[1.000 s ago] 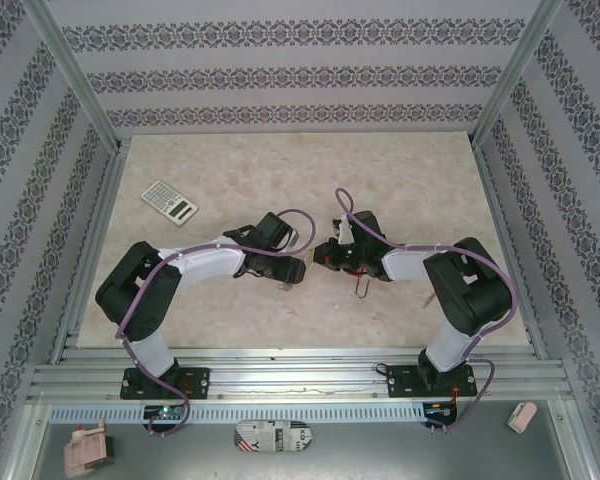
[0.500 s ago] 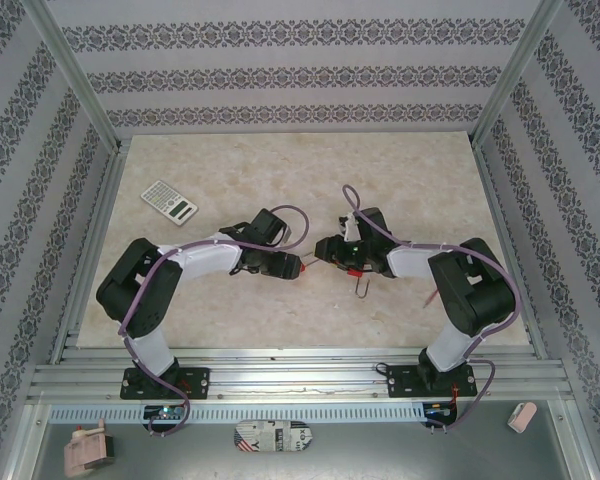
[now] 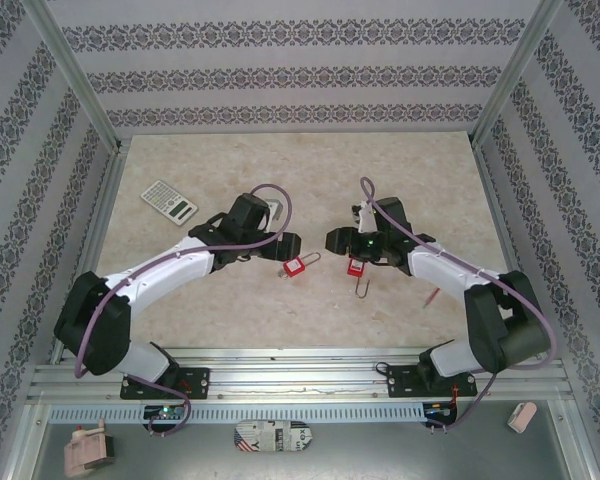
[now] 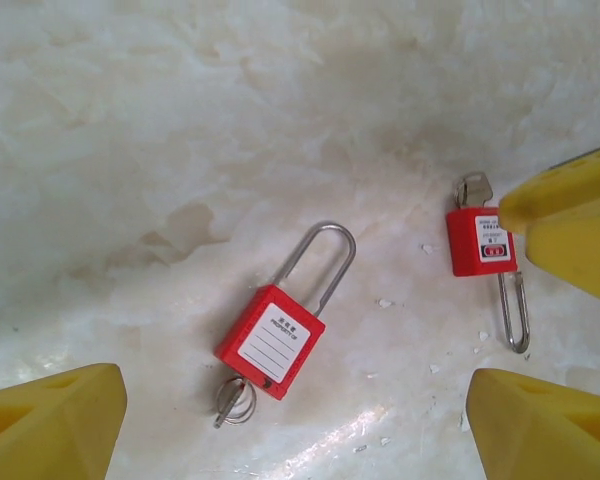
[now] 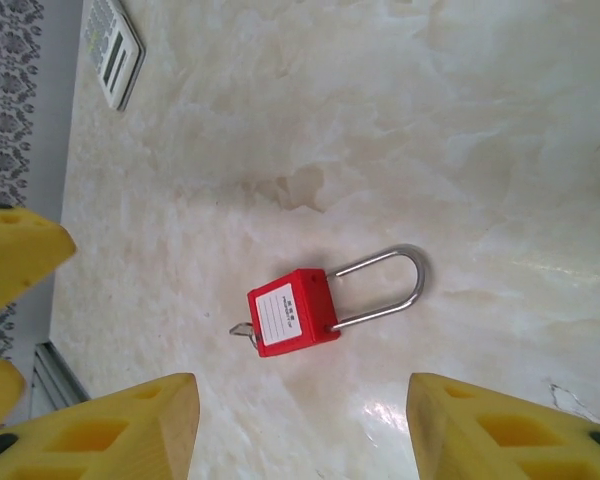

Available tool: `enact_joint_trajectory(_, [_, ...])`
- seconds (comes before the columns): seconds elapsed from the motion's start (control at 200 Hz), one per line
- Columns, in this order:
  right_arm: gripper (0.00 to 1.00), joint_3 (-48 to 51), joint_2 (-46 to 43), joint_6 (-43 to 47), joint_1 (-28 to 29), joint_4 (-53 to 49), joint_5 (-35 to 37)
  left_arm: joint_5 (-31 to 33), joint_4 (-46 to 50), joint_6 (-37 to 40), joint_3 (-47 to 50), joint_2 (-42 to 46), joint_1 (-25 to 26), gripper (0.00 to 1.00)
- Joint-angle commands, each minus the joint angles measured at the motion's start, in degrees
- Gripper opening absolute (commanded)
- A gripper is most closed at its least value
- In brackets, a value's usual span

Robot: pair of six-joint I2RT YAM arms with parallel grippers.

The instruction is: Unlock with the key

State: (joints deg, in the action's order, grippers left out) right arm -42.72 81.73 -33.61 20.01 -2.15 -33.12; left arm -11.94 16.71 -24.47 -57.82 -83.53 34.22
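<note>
Key (image 4: 235, 400): seated at the base of a red padlock (image 4: 270, 340), which lies flat on the marble tabletop (image 4: 180, 120) with its shackle closed.
Left gripper (image 4: 295, 430): fingers spread wide, empty, hanging over that padlock without touching it.
Right gripper (image 5: 310, 430): fingers also apart, nothing between them.
Second red padlock (image 4: 483, 242): flat on the tabletop, at the right gripper's yellow fingertip (image 4: 570, 220), its long shackle pointing toward the near edge.
Calculator (image 3: 169, 201): far left, well apart.

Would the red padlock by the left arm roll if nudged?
Probably not: the red padlock lies flat on a boxy body, so it would likely slide on the glossy table. Its metal shackle looks rigid.
</note>
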Motion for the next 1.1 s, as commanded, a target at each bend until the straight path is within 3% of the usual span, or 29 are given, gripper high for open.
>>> enact_joint_trajectory(0.0, [0.59, -1.11, -1.29, 4.46, 0.38, -6.91, 3.55, 1.44, 0.29, 0.47, 0.67, 1.88, -0.99, 0.89])
enact_joint_trajectory(0.25, [0.57, -0.13, 2.15, 1.95, 2.95, -5.00, 5.44, -4.37, 4.67, 6.75, -0.76, -7.76, -0.41, 0.87])
enact_joint_trajectory(0.455, [0.57, -0.26, 1.99, 2.60, 3.39, -5.68, 6.49, -0.42, 11.41, 14.47, -4.67, -13.16, 2.31, 0.87])
enact_joint_trajectory(0.694, [0.57, 2.05, -1.57, 2.82, 1.23, -6.22, 5.97, 4.06, 13.70, 18.34, -10.42, -19.21, 4.54, 0.87])
enact_joint_trajectory(1.099, [0.58, 5.32, -6.52, 3.32, -2.42, -6.87, 4.32, 2.96, 17.59, 21.81, -16.62, -26.11, 5.41, 0.83])
